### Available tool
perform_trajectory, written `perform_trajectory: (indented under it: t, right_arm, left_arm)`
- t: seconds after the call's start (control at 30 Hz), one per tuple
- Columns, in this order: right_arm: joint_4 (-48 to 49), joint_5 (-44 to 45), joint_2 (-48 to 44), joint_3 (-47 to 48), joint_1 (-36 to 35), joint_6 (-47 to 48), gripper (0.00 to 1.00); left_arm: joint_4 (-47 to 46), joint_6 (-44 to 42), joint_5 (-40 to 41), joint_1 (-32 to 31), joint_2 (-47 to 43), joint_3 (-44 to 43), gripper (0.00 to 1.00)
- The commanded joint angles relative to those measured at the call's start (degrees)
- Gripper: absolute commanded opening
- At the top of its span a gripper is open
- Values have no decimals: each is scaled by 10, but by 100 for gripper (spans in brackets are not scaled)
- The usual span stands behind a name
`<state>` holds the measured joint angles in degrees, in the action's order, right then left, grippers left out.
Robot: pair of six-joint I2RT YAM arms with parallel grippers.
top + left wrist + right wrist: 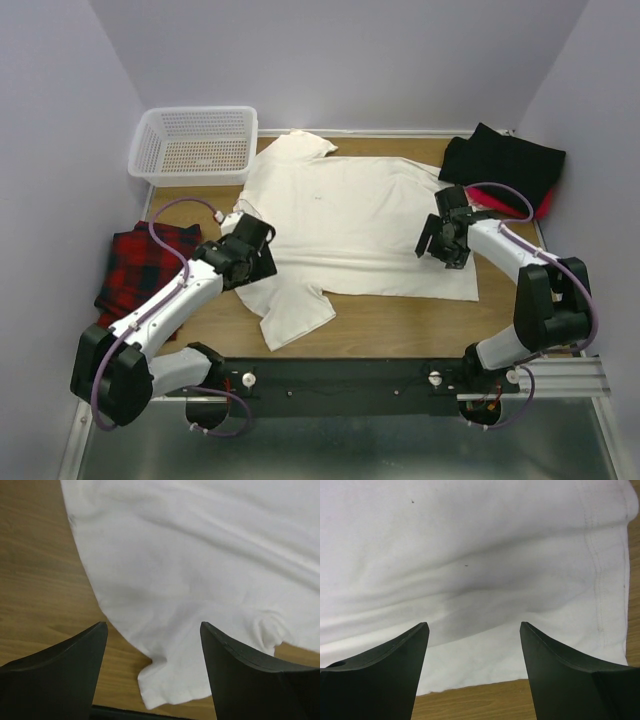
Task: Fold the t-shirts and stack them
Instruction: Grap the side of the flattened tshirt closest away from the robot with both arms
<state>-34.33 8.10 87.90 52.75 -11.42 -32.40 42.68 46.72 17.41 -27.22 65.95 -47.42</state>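
Spread t-shirt (350, 225) lies mid-table (400, 320). Basket (190, 178) at 11 o'clock, near its sleeve. Folded cloth (145, 262) at 9 o'clock, on the table's edge. At 2 o'clock, upper t-shirt (505, 162) on lower t-shirt (543, 205). Left gripper (154, 627) above the spread t-shirt's 8 o'clock edge, right gripper (474, 625) above its 3 o'clock edge

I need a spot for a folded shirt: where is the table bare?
Bare wood lies between the white shirt's near edge and the arm bases, and between basket, plaid cloth and shirt. Far right corner is crowded: black shirt.
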Motion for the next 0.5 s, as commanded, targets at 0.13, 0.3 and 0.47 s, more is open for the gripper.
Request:
perform_trajectory:
  t: [0.13,0.3,0.47]
  right_arm:
    - [-8,12,-55,-31,-11,-5,82]
    - [-8,12,-68,-45,-11,-12,82]
    - [-8,14,-76,-52,-13,-15,82]
  left_arm:
    - [111,120,-31,-142,-42,49,77]
    - [150,135,-26,-170,-33,26,74]
    - [131,136,-35,-181,-1,29,63]
